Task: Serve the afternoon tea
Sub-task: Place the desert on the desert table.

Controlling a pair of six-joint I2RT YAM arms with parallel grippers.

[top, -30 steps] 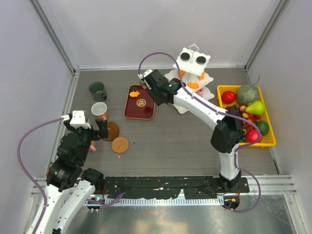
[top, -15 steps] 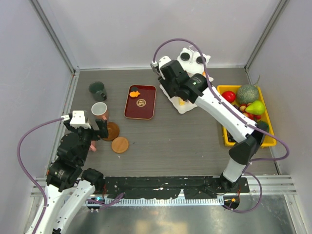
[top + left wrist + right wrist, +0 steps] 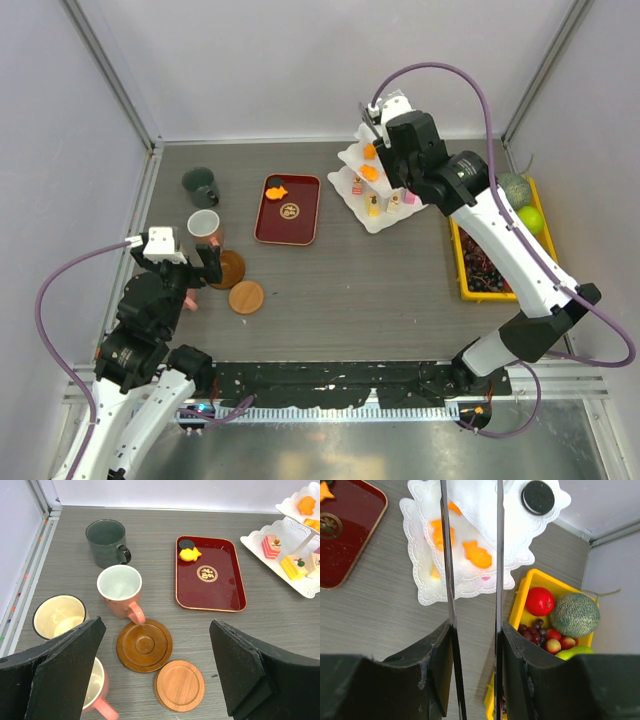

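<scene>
**A:** Standing far back, right of centre, is the white three-tier stand (image 3: 372,224). What's over it?
**B:** The right gripper (image 3: 475,642), partly closed on metal tongs (image 3: 448,580) above the orange sweets (image 3: 477,554). Only its wrist view shows a black round sweet (image 3: 537,497) on top.
**A:** And the left gripper (image 3: 156,627)?
**B:** Wide open and empty, above the coasters (image 3: 145,647). Its camera alone shows four mugs (image 3: 120,587).

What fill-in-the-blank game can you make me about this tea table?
The dark red tray holds a black sweet and an ____ fish sweet.
On the table lie ____ round brown coasters.
The right claw grips metal ____ over the white stand.
The melon sits in the fruit tray, which is ____.
Missing words: orange, two, tongs, yellow.
</scene>
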